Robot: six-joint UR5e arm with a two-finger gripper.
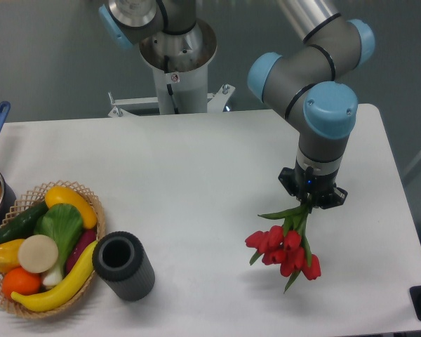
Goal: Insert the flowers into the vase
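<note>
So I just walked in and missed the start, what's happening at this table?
The robot arm's gripper is shut on the stems of a bunch of red tulips, buds hanging down over the right side of the table. The dark vase stands far to the left, beside a basket of fruit and vegetables, and has no flowers in it yet.

Single arm (316,67) reaches in from the upper edge — grey links, blue joint caps — with its wrist (323,133) pointing straight down over the right half of the table. The hand (311,202) is clamped around a bunch of stems; fingers largely hidden.
</note>
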